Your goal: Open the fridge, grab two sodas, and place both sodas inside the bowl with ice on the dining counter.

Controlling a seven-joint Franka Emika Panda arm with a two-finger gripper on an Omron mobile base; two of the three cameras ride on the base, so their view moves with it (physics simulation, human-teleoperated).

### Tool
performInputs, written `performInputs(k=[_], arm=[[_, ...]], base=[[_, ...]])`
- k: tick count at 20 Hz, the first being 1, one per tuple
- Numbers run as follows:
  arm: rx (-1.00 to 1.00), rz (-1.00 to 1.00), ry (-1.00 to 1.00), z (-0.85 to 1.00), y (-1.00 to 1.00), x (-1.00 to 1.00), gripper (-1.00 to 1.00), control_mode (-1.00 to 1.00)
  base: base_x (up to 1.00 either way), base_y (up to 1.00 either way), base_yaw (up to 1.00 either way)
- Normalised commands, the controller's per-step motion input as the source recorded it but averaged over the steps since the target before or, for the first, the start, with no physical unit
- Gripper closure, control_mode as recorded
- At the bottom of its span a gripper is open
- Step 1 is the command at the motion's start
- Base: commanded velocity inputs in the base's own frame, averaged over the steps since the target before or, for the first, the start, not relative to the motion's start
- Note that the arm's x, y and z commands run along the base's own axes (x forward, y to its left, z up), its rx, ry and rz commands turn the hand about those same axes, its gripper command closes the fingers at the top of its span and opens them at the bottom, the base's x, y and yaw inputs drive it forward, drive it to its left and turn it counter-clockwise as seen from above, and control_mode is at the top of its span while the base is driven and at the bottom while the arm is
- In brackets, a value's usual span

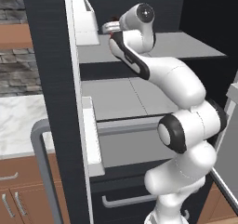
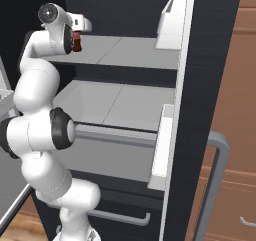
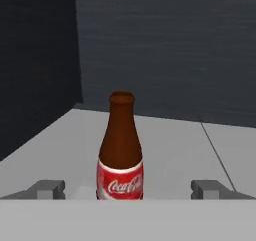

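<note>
Inside the open fridge [image 1: 139, 97], the gripper [image 3: 127, 189] stands spread wide, its two fingertips [image 3: 47, 189] still short of a soda [image 3: 120, 150] that stands upright on the grey shelf [image 3: 170, 155] directly ahead, not yet between the jaws. The brown glass bottle is probably rigid, smooth, slippery and breakable; the broad labelled body looks the safest hold, not the narrow neck. Its red label reads "Coca-Cola" in white script.

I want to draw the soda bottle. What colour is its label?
Red with white writing, on the dark brown soda bottle. The hand view shows it best.
</note>
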Motion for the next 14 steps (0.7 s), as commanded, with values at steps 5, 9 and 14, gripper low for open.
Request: performInputs(k=[5, 9, 14], arm=[[-0.03, 0.0, 0.01, -0.16, 0.07, 0.23, -1.0, -1.0], [-0.02, 0.0, 0.02, -0.12, 0.04, 0.2, -1.0, -1.0], [-0.02, 0.0, 0.02, -0.14, 0.04, 0.18, -1.0, -1.0]], base=[[0.0, 0.0, 0.0], [0.0, 0.0, 0.0], [0.0, 0.0, 0.0]])
